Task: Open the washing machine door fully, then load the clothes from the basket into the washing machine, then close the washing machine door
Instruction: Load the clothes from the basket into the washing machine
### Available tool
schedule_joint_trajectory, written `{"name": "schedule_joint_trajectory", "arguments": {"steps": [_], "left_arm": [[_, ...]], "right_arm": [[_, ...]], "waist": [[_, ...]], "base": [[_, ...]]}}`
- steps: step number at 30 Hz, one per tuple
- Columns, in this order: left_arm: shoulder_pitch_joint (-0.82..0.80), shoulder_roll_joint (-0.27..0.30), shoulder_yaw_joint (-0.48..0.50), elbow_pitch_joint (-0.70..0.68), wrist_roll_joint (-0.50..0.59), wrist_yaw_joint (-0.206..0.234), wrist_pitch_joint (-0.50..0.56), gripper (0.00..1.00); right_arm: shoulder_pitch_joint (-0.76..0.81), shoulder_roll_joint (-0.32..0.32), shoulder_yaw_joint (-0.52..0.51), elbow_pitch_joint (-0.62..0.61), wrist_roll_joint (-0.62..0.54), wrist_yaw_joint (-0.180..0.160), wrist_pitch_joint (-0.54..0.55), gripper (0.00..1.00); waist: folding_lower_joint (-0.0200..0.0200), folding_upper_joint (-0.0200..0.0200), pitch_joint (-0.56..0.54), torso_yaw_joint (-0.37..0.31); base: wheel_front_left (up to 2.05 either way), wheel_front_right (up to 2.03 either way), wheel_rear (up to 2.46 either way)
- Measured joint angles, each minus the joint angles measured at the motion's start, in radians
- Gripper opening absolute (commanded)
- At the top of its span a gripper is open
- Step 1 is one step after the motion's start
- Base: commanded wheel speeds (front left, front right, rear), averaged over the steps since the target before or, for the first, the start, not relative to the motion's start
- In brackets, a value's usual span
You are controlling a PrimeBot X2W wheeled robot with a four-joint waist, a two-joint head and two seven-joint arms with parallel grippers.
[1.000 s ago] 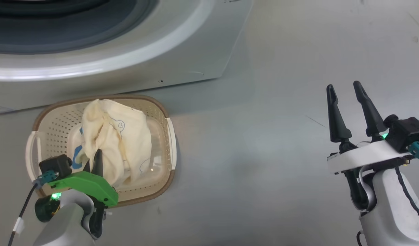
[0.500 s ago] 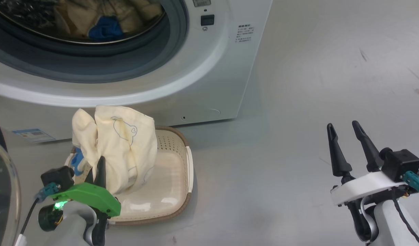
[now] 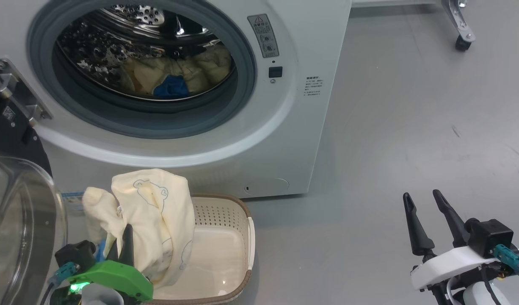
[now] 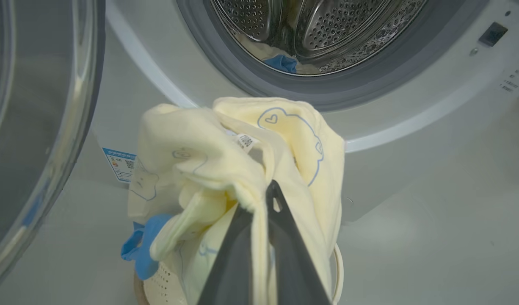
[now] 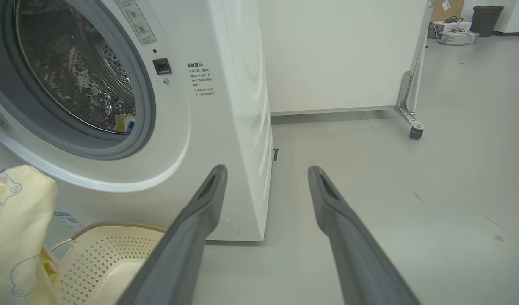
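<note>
My left gripper (image 3: 123, 237) is shut on a cream-yellow garment (image 3: 158, 216) with bear outlines, held above the cream basket (image 3: 225, 254). In the left wrist view the left gripper (image 4: 270, 192) pinches the cloth (image 4: 225, 156), and a blue cuff (image 4: 143, 245) hangs low. The white washing machine (image 3: 293, 140) stands behind the basket. Its door (image 3: 18, 228) is swung open at the left. More clothes (image 3: 179, 78) lie in the steel drum. My right gripper (image 3: 421, 195) hovers open and empty over the floor at the right, its fingers (image 5: 208, 199) spread wide.
A white panel on a caster wheel (image 5: 414, 132) stands behind and to the right of the machine. A blue label (image 4: 120, 163) marks the machine's lower left corner. Bare grey floor (image 3: 412, 127) stretches to the right.
The head camera has tilted upward, bringing the drum and open door into view. My left gripper has lifted the garment higher out of the basket. The right gripper stays open.
</note>
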Motion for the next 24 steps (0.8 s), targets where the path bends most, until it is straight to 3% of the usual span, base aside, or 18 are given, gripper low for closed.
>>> {"name": "schedule_joint_trajectory", "arguments": {"steps": [12,24], "left_arm": [[0.108,0.000,0.041,-0.139,0.063,0.017,0.000,0.00],[0.172,0.001,0.061,-0.214,0.086,0.026,0.000,0.00]], "right_arm": [[0.041,-0.009,0.010,-0.007,0.001,0.000,0.000,1.00],[0.049,-0.009,0.011,-0.019,0.004,0.000,0.000,1.00]], "waist": [[0.0000,0.0000,-0.097,0.018],[0.0000,0.0000,-0.115,0.010]], "base": [[0.00,0.00,0.00],[0.00,0.00,0.00]]}}
